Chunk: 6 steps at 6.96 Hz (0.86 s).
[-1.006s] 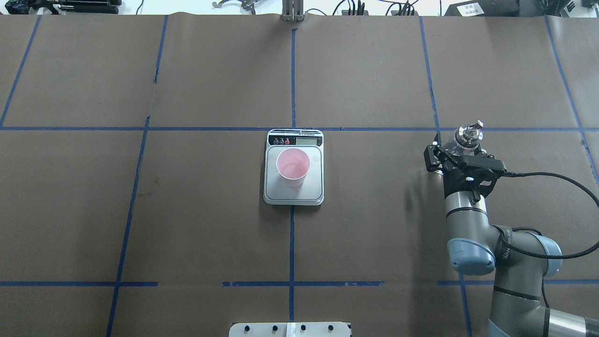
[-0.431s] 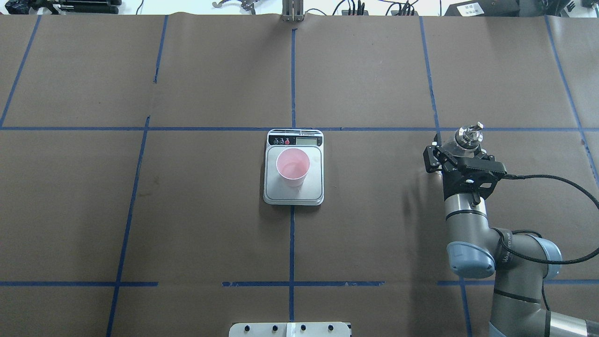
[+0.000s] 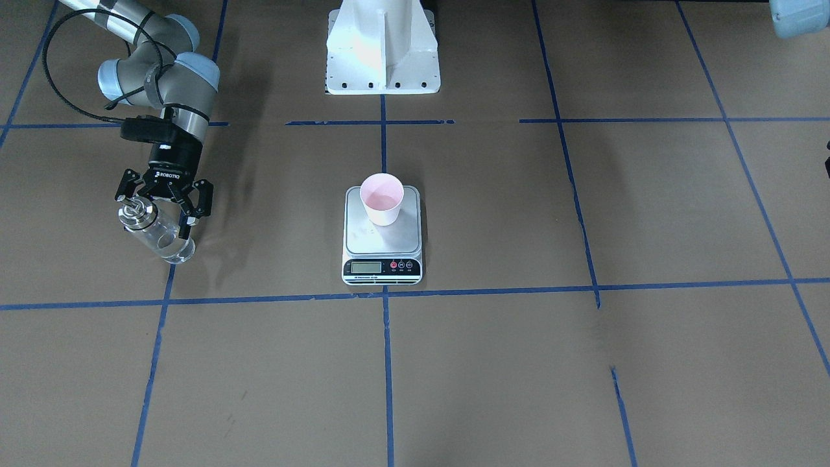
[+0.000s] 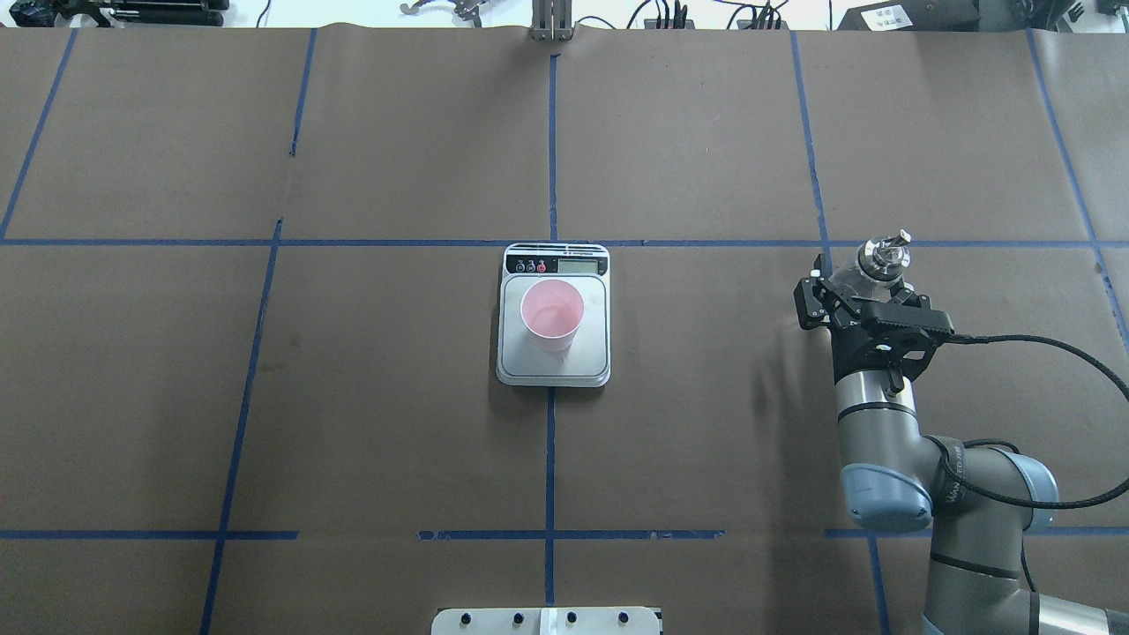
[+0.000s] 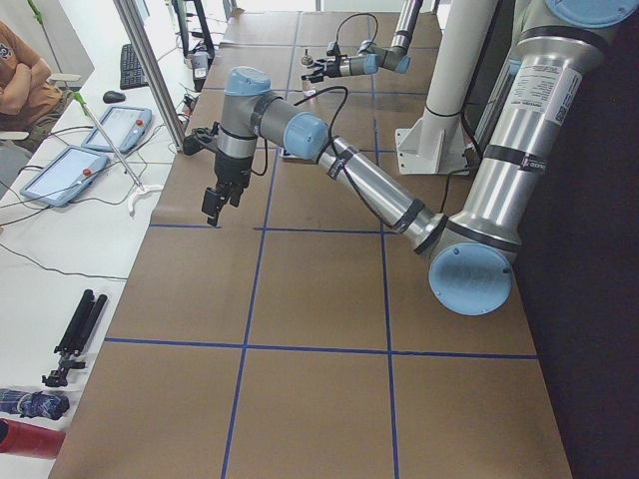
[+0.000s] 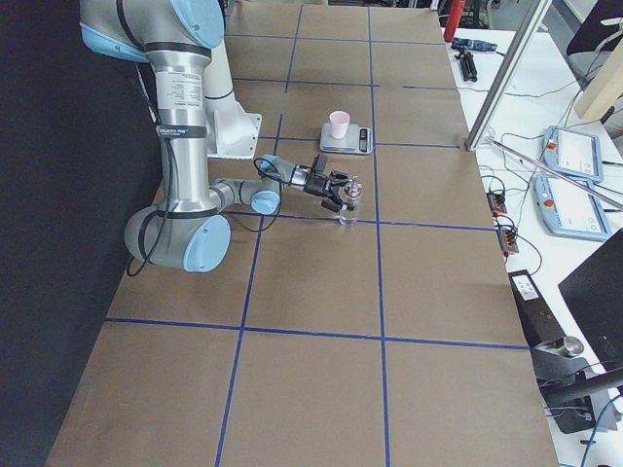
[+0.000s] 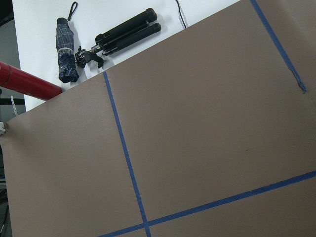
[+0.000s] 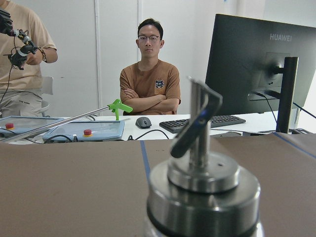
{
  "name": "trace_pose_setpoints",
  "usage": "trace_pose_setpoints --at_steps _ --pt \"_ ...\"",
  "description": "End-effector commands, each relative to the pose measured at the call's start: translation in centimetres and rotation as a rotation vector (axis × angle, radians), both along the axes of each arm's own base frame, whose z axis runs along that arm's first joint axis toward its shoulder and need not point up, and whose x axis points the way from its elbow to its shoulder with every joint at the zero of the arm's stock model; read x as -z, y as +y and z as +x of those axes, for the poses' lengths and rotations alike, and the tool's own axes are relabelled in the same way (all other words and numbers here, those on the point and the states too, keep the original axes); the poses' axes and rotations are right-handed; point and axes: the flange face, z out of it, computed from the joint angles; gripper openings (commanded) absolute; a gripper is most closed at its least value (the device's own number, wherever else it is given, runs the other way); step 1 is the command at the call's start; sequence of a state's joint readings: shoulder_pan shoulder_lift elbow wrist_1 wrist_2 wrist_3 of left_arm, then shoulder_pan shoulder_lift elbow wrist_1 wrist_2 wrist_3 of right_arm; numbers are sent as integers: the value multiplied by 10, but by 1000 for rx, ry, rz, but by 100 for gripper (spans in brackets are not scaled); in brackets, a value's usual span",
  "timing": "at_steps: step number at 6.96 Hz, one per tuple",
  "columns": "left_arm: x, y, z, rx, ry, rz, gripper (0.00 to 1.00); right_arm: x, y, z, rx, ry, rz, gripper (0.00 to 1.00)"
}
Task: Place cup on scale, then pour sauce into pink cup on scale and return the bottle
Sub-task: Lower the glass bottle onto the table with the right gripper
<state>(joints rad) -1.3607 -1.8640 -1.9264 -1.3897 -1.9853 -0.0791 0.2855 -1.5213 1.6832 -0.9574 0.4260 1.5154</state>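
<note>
- Near the left edge of the table [image 3: 583, 363] you see the right gripper [image 3: 163, 206], its fingers spread on either side of the bottle [image 3: 157, 235].
- The bottle stands on the brown paper, its metal spout uppermost.
- At the table's middle, the cup [image 3: 382, 199] sits upright on the scale [image 3: 382, 243], toward the platform's far edge.
- The scale's display faces you.

The brown table [image 4: 397, 397] carries the scale [image 4: 553, 348] and bottle [image 3: 159, 237].
</note>
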Motion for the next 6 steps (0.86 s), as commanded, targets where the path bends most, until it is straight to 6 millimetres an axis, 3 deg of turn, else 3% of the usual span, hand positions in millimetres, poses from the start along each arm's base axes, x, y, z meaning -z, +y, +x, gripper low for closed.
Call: trace_pose_setpoints --at_steps 1,6 --pt "-1 -1 0 -1 0 -3 100 -2 8 8 7 5 4 100" --pt "-3 -9 3 -3 -2 -12 100 -7 34 2 37 -21 12 100"
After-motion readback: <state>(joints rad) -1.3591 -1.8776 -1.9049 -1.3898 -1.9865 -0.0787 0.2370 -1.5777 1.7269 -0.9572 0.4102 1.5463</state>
